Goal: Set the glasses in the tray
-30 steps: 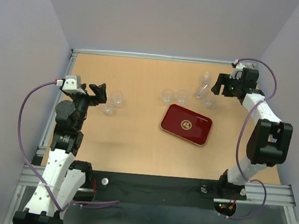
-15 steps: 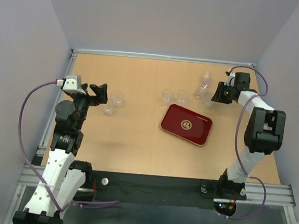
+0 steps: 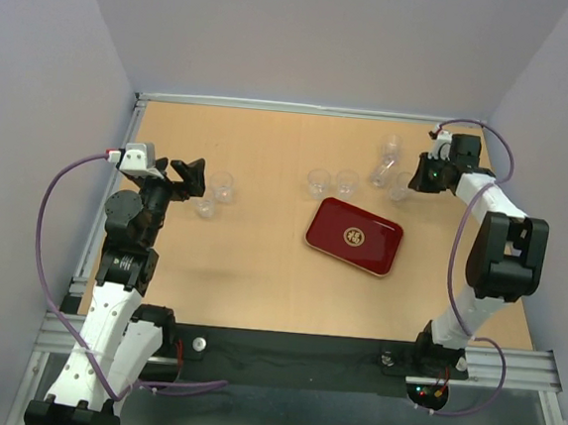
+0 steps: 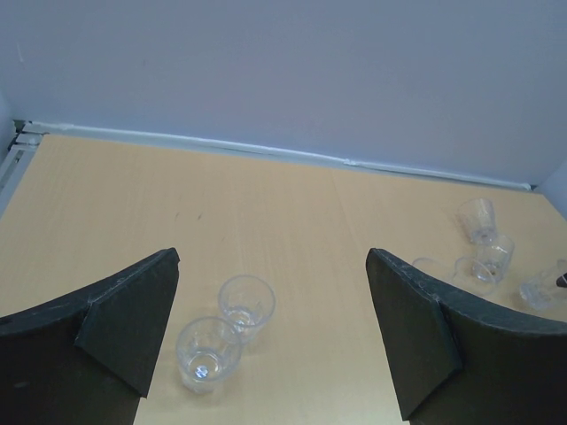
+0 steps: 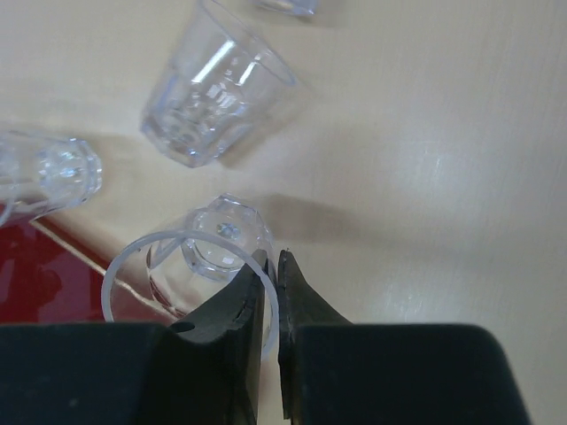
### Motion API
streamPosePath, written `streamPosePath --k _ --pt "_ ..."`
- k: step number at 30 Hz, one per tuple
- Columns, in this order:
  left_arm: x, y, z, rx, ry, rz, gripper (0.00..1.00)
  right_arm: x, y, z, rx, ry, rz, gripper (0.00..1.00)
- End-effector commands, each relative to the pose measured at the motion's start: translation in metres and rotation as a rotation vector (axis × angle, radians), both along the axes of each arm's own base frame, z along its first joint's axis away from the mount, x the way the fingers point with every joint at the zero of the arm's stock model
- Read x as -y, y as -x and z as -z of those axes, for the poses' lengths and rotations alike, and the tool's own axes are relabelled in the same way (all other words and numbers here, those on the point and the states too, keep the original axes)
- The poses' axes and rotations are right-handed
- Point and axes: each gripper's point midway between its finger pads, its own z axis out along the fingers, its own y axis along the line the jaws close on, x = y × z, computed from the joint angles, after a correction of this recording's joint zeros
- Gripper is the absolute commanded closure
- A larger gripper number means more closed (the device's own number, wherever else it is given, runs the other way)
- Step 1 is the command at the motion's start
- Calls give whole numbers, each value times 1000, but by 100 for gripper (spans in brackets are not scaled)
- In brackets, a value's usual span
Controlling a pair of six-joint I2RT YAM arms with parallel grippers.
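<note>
right gripper (image 5: 271, 270) jaws are pinching one clear tumbler (image 5: 182, 266) by its rim, near the red tray (image 3: 376, 246); left gripper (image 4: 270, 341) jaws are gaping wide, gripping nothing

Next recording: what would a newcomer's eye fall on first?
The dark red tray with its gold emblem stands out right of centre on the table, with nothing in it. Clear glasses stand scattered beyond it, and another pair sits before the open left pincer. At far right, the right pincer pinches the rim of one glass.
</note>
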Motion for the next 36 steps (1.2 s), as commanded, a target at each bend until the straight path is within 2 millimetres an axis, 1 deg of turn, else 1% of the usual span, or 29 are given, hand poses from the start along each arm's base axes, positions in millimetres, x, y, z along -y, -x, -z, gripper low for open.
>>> streamPosePath --k 1,3,7,9,10,12,13,16,18,19,21,24,25,28,29,35,36 --pt "4 3 -19 70 11 21 2 -18 3 -61 190 -6 -177 98" --pt "4 3 -18 70 11 21 2 -28 9 -65 207 -26 -234 98" --pt "4 4 -19 72 9 22 2 -67 26 -67 227 -81 -390 98" --pt "4 4 -18 70 11 21 2 -81 34 -63 229 -71 -444 98" --pt "4 4 -19 73 11 21 2 -97 39 -63 232 -67 -489 98" --pt "4 4 -18 70 11 21 2 -109 44 -60 232 -54 -528 98" --pt "4 4 -19 71 11 21 2 -121 48 -61 237 -50 -563 98" --pt "4 3 -18 70 11 23 2 -138 54 -59 232 -52 -608 98" --pt "4 4 -18 71 11 23 2 -145 55 -57 227 -47 -623 98" --pt "4 4 -19 73 11 23 2 -153 58 -55 223 -44 -643 98" --pt "4 4 -18 71 11 23 2 -159 60 -48 209 -22 -650 98" --pt "4 3 -18 70 11 23 2 -177 67 -37 190 12 -692 98" --pt "4 4 -18 71 11 23 2 -179 67 -35 187 21 -696 98" --pt "3 4 -19 73 10 19 2 -187 64 -26 169 62 -694 98" --pt "4 4 -18 70 9 21 2 -189 62 -28 175 73 -694 98" --pt "4 3 -18 70 9 21 2 -200 55 -15 158 157 -686 98" --pt "4 3 -18 70 9 21 2 -203 53 -16 163 168 -682 98"
